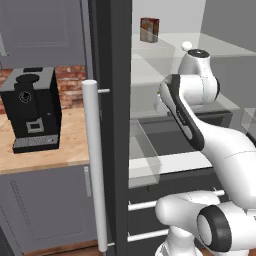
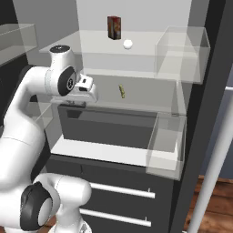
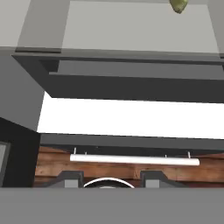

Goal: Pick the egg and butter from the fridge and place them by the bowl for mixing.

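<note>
Pale yellowish-green, the thin butter stick (image 2: pixel 121 91) is lying on the fridge's (image 2: pixel 200 118) translucent middle shelf, long axis running near to far, to the right of your gripper (image 2: pixel 89 87) and well apart from it. You are seeing fingers parted, holding nothing. The small white egg (image 2: pixel 128 44) is sitting one shelf up, beside the reddish-brown box (image 2: pixel 113 27).

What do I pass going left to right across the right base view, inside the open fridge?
Pincer → reddish-brown box → butter → egg → clear bin on the upper shelf.
</note>
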